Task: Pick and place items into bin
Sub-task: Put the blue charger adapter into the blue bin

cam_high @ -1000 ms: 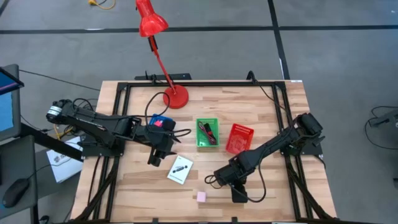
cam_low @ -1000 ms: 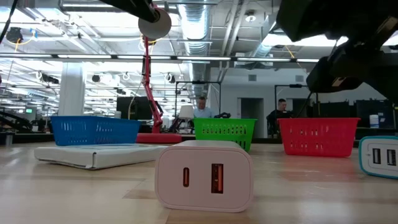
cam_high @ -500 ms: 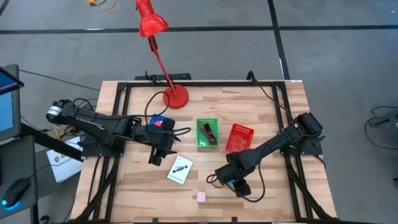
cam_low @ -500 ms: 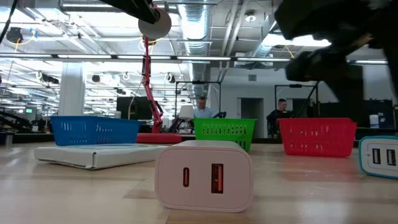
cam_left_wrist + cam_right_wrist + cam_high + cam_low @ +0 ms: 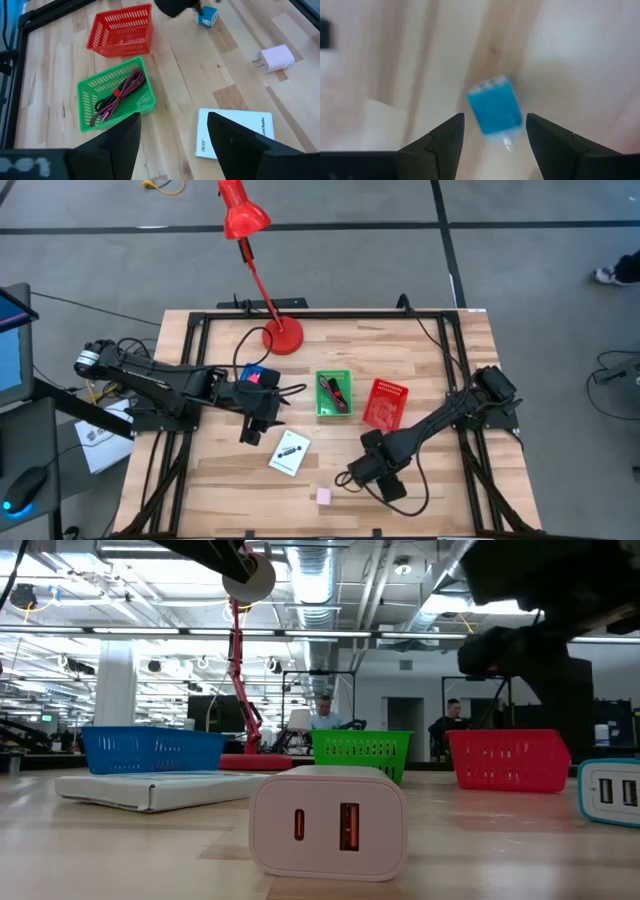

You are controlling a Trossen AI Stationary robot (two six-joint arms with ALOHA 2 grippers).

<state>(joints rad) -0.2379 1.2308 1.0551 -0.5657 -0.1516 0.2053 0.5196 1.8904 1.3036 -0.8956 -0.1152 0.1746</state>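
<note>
Since a second ago the right arm has swung its wrist round and moved slightly away from the near edge of the surface [image 5: 440,370] and its fingers have spread; the left arm has not moved. The right arm now reaches in from the right side, elbow out by the frame, forearm running diagonally down to the right fingers [image 5: 352,477], which point at the surface and stand apart, holding nothing. Between and just beyond them, in the right wrist view, lies the blue charger [image 5: 495,105], free of both fingers [image 5: 445,145]. A pink charger [image 5: 323,496] sits near the same fingers, toward the surface's front edge, apart from them.

The left arm stretches across from the left side, held well above the surface, its left fingers [image 5: 251,434] spread wide and empty. Ahead of them lies the white box [image 5: 289,452], near but not touched.

Three baskets stand beyond the left fingers. The green basket [image 5: 89,90] holds a dark red cable [image 5: 120,92] coiled along its length. The red basket [image 5: 102,31], just beside it, shows nothing inside. The blue basket [image 5: 255,373] lies partly under the left arm; its contents cannot be made out. A red lamp [image 5: 244,220] stands at the far side.
</note>
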